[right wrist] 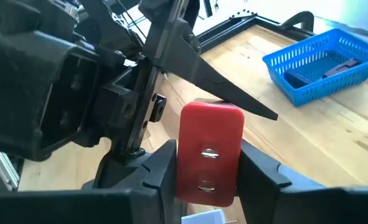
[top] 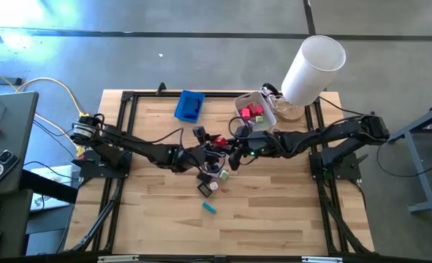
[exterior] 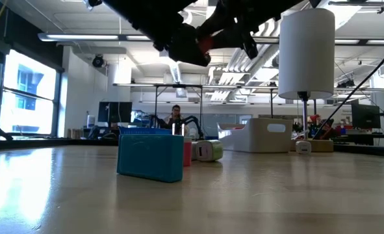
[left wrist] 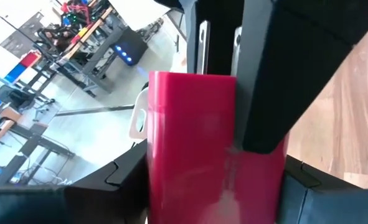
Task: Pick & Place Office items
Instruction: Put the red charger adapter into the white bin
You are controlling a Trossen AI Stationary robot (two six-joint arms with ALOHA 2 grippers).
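Red block [right wrist: 210, 152] sits clamped between both tools above the table's middle.

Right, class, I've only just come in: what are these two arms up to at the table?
Both grippers meet above the table's middle around one red block. It sits between the right gripper's fingers, and the left gripper has it between its fingers too, like a handover. Other small pieces lie below; several are in the white bin.

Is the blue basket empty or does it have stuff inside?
Not empty. The blue basket has dark pieces lying inside, seen through its mesh in the right wrist view.
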